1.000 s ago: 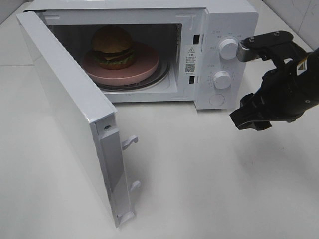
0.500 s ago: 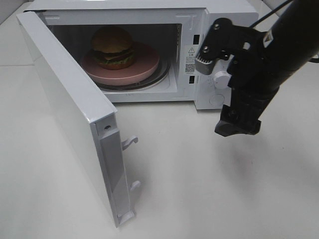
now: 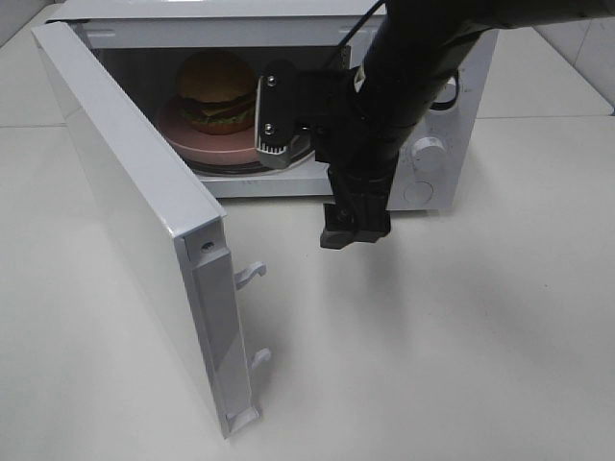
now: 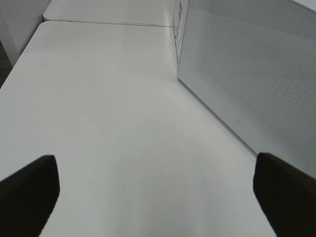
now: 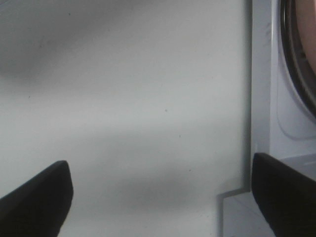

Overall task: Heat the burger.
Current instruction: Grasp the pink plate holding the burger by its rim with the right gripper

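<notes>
The burger (image 3: 216, 91), with its golden-brown bun, lettuce and dark patty, sits on a pink plate (image 3: 192, 141) inside the open microwave (image 3: 240, 12). My right gripper (image 3: 307, 190) hangs in front of the right part of the oven's opening. It is open wide and holds nothing; one finger is by the plate's rim and the other points down at the table. In the right wrist view this gripper (image 5: 158, 197) spans bare table beside the oven's front sill (image 5: 261, 98). My left gripper (image 4: 158, 197) is open over the table beside the door's outer face (image 4: 247, 74).
The microwave door (image 3: 125, 202) stands swung out to the left, with its latch hooks (image 3: 252, 274) pointing into the table area. A control knob (image 3: 430, 149) shows past my right arm, which hides most of the panel. The white table (image 3: 461, 336) stretches in front.
My right arm has swung left from beside the control panel to the front of the oven's opening, and its jaws have opened to their widest. The burger, plate and door have not moved.
</notes>
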You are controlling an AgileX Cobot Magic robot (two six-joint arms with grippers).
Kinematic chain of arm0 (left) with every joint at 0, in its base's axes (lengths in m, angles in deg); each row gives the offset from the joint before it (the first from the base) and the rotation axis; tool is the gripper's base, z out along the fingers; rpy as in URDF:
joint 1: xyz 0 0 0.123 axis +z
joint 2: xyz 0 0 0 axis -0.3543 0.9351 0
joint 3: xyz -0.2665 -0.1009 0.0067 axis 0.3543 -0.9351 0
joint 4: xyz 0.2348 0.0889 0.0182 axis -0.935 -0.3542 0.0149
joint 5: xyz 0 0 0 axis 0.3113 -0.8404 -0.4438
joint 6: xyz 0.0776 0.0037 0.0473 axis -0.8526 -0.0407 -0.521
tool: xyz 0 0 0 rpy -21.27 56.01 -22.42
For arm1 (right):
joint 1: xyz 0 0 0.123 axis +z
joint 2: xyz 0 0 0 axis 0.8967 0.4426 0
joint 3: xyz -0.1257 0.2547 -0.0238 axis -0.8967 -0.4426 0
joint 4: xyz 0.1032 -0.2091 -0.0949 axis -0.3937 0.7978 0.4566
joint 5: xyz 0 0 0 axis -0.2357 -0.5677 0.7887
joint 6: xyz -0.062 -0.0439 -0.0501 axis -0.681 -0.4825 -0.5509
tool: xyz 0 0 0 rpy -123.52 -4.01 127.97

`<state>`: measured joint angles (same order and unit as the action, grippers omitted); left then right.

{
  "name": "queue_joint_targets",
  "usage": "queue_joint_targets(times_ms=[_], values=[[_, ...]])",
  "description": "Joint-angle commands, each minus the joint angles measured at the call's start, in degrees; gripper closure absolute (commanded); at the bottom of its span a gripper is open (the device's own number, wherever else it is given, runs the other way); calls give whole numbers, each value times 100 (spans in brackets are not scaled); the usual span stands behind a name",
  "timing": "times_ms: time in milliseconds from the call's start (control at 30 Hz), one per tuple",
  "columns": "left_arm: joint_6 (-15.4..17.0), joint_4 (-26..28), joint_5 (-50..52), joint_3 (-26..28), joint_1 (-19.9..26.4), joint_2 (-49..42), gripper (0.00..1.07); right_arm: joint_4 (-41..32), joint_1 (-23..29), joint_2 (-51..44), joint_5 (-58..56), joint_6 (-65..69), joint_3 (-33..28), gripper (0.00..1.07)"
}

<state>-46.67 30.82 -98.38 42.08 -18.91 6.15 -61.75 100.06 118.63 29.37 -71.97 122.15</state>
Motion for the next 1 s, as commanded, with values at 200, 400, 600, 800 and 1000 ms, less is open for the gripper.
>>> queue_joint_targets(times_ms=[200,400,600,800,1000], values=[[17,-11,52,-17,6,-57,7,-69,149,567,-361,-544,859,12],[17,-11,52,-17,6,-57,7,-149,149,934,-567,-733,1381,13],[17,-11,52,-17,6,-57,7,-166,149,1364,-762,-716,1937,13],[17,-11,52,-17,6,-57,7,-166,149,1919,-1060,-607,2670,14],[17,-11,52,-17,6,-57,7,-120,149,2235,-1106,-602,3146,14]])
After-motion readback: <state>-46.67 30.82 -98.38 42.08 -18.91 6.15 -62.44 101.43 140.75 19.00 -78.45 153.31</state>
